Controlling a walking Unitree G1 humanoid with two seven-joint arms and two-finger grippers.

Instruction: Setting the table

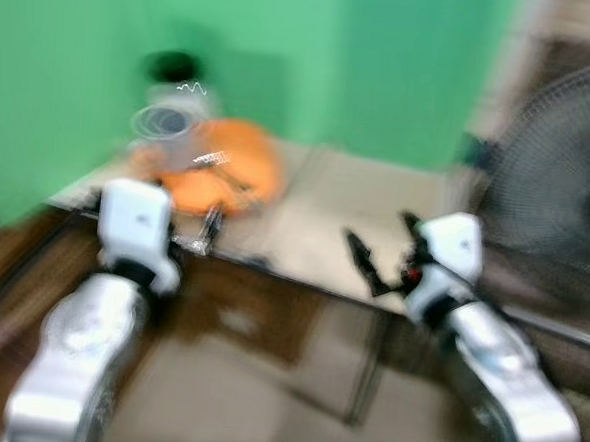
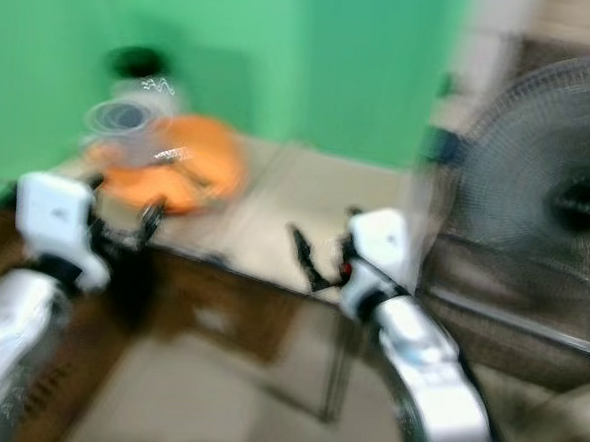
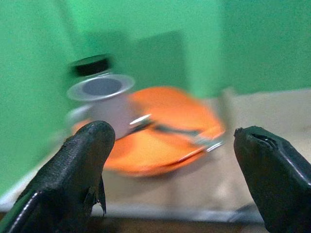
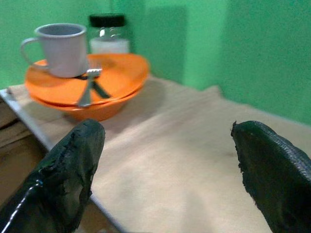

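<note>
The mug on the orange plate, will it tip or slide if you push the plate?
Probably slides: the mug stands upright on the smooth orange plate, which itself rests on a bowl, so it could wobble. The cutlery beside it would likely shift too.

The round orange plastic plate (image 4: 112, 68) looks smooth and glossy; the grey mug (image 4: 60, 46) is matt; the beige cloth (image 4: 170, 145) on the counter looks soft.

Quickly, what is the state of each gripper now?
Left gripper: open, holding nothing, near the table's edge.
Right gripper: open, holding nothing, over the table.
</note>
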